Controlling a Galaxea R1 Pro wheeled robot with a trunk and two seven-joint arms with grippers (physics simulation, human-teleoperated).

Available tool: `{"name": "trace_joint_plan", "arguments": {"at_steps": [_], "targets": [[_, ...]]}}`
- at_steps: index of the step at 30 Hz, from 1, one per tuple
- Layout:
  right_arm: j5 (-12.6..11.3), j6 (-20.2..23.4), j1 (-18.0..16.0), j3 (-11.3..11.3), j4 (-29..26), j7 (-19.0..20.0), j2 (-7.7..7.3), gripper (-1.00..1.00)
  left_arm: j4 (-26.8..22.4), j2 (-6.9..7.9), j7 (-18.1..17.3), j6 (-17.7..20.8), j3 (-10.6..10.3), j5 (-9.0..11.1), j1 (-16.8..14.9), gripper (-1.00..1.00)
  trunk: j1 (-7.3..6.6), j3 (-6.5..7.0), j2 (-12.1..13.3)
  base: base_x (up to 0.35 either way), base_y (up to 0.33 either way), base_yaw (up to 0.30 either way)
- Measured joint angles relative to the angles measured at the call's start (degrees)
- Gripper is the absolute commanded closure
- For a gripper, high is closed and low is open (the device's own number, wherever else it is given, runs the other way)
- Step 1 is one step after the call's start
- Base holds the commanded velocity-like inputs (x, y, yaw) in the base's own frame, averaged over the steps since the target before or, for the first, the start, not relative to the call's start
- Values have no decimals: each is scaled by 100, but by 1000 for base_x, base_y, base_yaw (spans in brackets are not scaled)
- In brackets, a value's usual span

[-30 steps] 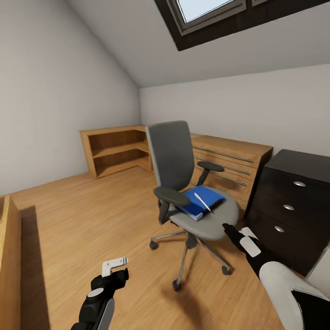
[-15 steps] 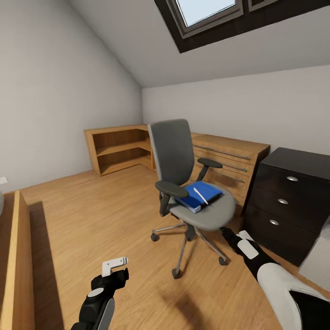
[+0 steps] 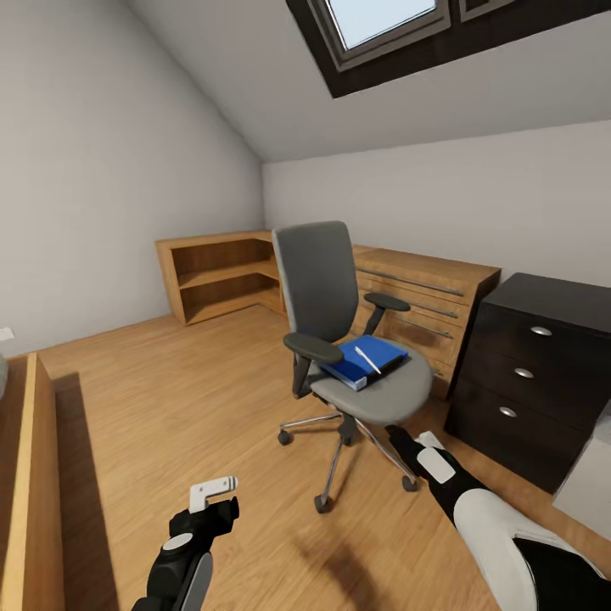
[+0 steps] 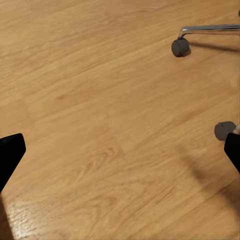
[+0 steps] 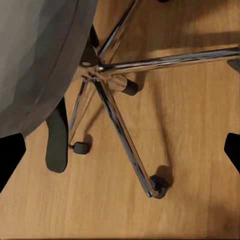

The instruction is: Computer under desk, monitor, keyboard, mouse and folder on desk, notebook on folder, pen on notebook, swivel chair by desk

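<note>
Two sloped pale grey walls meet under a dark-framed skylight (image 3: pixel 386 25) in the head view, and an oak plank floor (image 3: pixel 170 399) fills the lower part of the bedroom. The swivel chair (image 3: pixel 339 331) stands mid-floor on its chrome base, apart from the black chest of drawers (image 3: pixel 535 373), whose drawers carry round silver knobs. The blue folder (image 3: pixel 365 361) lies on the chair's seat with the white pen (image 3: pixel 367 359) on top of it; a dark notebook edge may sit between them, but I cannot tell. An oak dresser (image 3: pixel 424 297) runs along the far wall behind the chair, joined at the corner to an open oak shelf unit (image 3: pixel 221 276). The left gripper (image 3: pixel 212 501) hangs low over bare floor, and the right gripper (image 3: pixel 416 450) is stretched toward the chair's base.

From the left wrist view, the plank floor (image 4: pixel 100 125) spreads beneath the claw, two chair casters (image 4: pixel 180 47) at one side; the dark fingertips (image 4: pixel 10 150) sit at opposite edges, so the claw is wide.

From the right wrist view, the grey seat's underside (image 5: pixel 40 55) and the chrome star base (image 5: pixel 115 85) lie over the floor, and the fingertips (image 5: pixel 10 150) are likewise spread wide, holding nothing.
</note>
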Motion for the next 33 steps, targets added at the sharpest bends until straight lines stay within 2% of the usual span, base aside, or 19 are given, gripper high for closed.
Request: {"name": "trace_joint_plan", "arguments": {"at_steps": [7, 33], "targets": [[6, 6, 1, 13, 10, -6, 1, -100, 8, -1, -15, -7, -23, -4, -1, -100, -3, 0, 0, 198, 0, 0], [32, 8, 1, 6, -14, -22, -10, -100, 157, -10, -26, -8, -30, -6, 2, -100, -4, 0, -1, 313, 0, 0]]}}
